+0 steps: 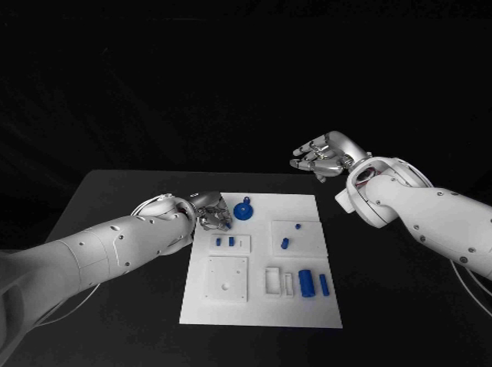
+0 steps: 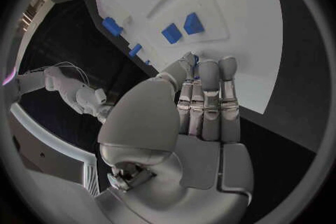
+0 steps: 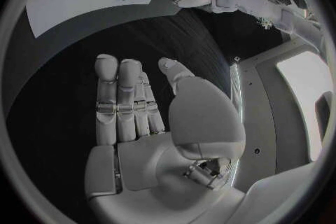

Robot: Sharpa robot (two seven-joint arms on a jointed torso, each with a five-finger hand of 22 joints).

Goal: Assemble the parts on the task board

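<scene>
The left hand (image 1: 210,212) hovers at the task board's (image 1: 307,310) far left corner, fingers curled, holding a small blue part, beside the round blue part (image 1: 243,210). Further blue parts (image 1: 307,282) lie near the board's right edge. The right hand (image 1: 325,155) hangs half-curled and empty beyond the far edge, above the black table (image 1: 113,195).
</scene>
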